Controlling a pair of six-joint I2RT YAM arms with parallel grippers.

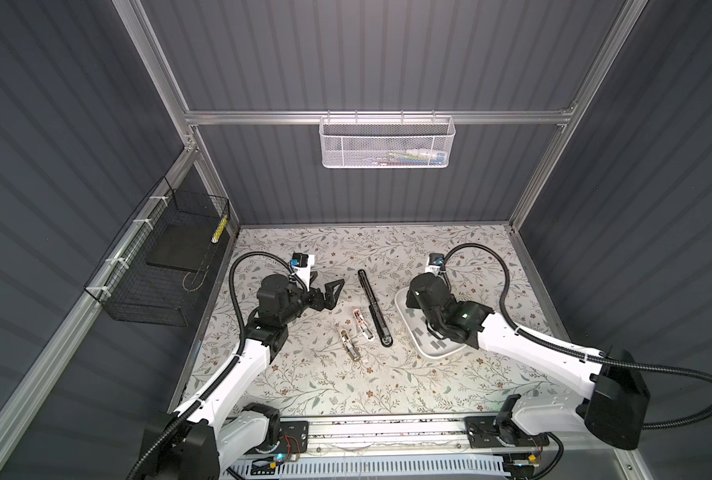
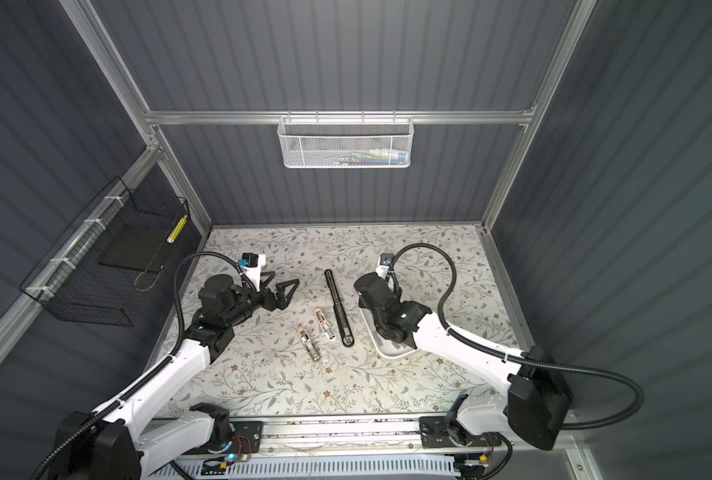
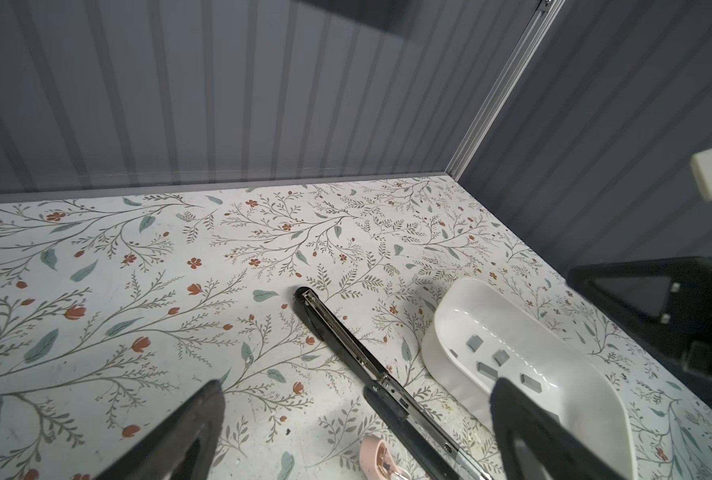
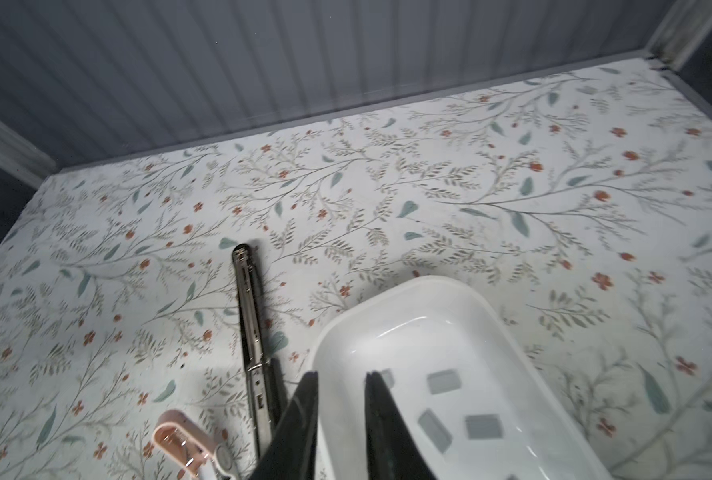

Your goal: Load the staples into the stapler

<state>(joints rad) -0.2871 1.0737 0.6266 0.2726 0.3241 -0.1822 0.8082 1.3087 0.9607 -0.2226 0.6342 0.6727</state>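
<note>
Though beside right gripper (image 4: 341,374), staples (image 4: 443,381) loose.

**Florals among grey, black and white**

The table (image 1: 304,386) is off-white, printed with grey-green leafy sprigs and small rust-red flowers. The tray (image 4: 408,286) is glossy white, and the staples (image 4: 443,381) in it are plain grey. The long stapler (image 1: 374,307) is black with silver metal. The small stapler (image 4: 175,434) is pale pink. The ribbed walls (image 1: 346,62) are dark grey.

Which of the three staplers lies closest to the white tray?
The long black stapler, opened out flat beside the white tray; the pink stapler and the beige stapler, both short, lie on its other side.
</note>
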